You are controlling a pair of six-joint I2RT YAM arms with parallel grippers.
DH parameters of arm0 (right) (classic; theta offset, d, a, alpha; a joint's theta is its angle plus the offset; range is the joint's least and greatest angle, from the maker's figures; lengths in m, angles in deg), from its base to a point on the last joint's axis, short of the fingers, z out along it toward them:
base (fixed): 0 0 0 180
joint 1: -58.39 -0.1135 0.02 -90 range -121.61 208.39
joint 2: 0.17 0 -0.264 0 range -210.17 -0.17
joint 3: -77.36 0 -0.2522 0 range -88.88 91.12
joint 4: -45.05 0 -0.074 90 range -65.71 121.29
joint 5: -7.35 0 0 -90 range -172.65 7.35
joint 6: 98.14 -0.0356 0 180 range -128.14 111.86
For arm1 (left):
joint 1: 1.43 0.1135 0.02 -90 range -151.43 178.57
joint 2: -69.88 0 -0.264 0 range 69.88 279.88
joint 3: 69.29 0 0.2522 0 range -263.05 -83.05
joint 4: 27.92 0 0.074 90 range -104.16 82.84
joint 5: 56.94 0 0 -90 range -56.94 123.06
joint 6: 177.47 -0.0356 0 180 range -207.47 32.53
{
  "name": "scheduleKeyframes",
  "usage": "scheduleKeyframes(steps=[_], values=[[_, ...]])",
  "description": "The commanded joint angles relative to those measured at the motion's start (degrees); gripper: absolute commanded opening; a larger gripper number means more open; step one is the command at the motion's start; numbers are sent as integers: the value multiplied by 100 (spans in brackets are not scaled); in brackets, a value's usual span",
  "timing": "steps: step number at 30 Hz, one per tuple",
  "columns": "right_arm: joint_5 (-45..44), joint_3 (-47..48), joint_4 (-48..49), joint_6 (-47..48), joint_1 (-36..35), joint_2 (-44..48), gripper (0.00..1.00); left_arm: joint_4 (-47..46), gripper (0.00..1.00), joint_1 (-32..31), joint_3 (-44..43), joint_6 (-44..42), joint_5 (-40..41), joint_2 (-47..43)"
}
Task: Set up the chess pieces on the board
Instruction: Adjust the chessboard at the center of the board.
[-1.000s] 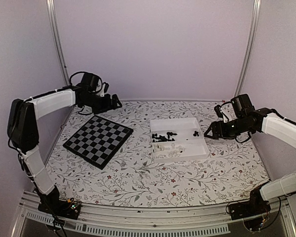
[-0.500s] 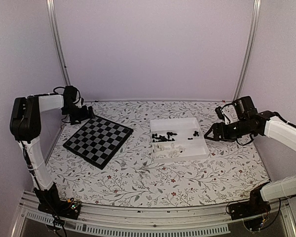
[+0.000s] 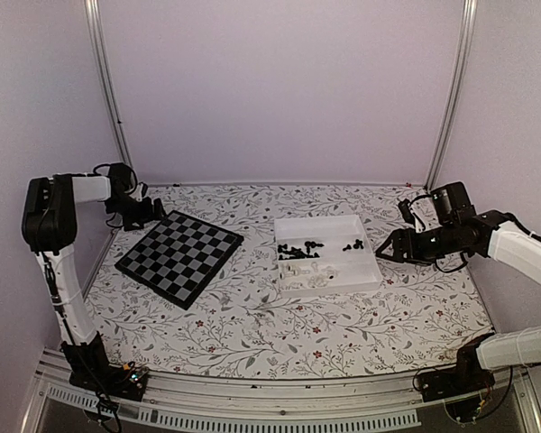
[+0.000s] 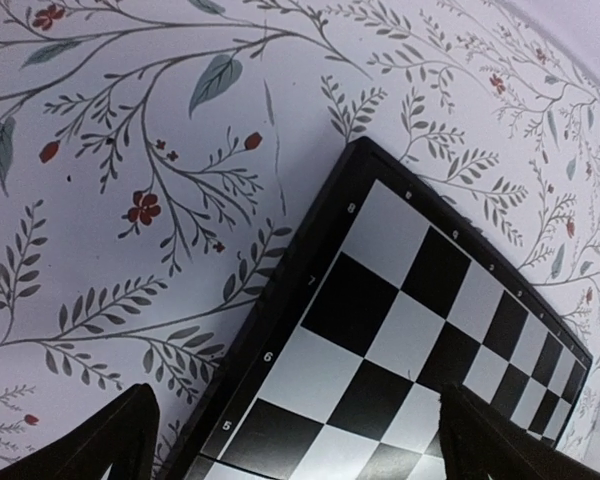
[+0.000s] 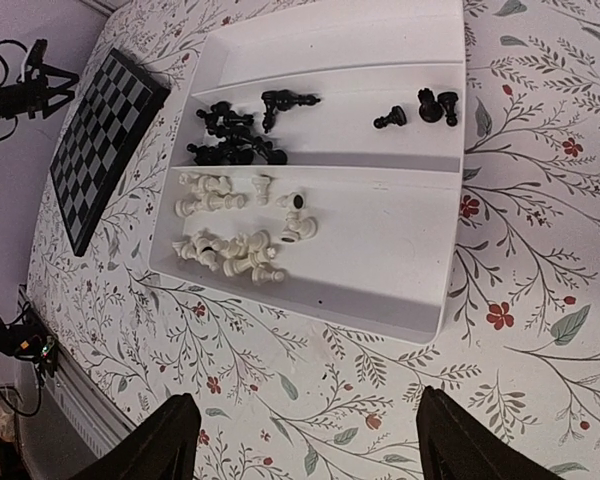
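Note:
The board [image 3: 180, 255] lies bare at the left, turned at an angle; its corner also shows in the left wrist view [image 4: 410, 330]. My left gripper [image 3: 155, 212] is open and empty just beyond the board's far-left corner; its fingertips [image 4: 120, 440] straddle the edge. The chess pieces lie in a white tray [image 3: 371, 275]: black ones [image 5: 235, 140] in the middle compartment with three more [image 5: 425, 108] apart, white ones [image 5: 230, 245] in the near compartment. My right gripper [image 3: 385, 245] is open and empty beside the tray's right end, its fingertips [image 5: 165, 440] wide apart.
The table wears a floral cloth [image 3: 252, 334]. Pale walls and two metal posts [image 3: 108, 90] close in the back. The left arm's cables [image 3: 117, 171] hang near the back-left corner.
My left gripper has swung down and left from the board's far edge to its far-left corner. My right gripper has stayed almost still beside the tray's right end.

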Motion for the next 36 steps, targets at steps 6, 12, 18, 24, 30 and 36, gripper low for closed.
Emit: scheduleKeyframes(steps=[6,12,18,24,30,36], values=[[-60,-177,30,-5,15,199,78,78,99,74,568,-409,-434,-21],[26,-225,159,-47,12,171,78,107,93,19,1356,-377,-768,-722],[67,-412,320,8,12,146,78,-7,90,-545,2633,-228,-758,-1670],[232,-489,467,-31,11,3,77,-11,88,-1598,3571,-5,-518,-2276],[307,-339,445,38,10,-147,77,20,85,-1862,3922,421,-426,-3037],[205,-78,295,196,1,-272,77,528,84,-1876,3428,519,-21,-3120]])
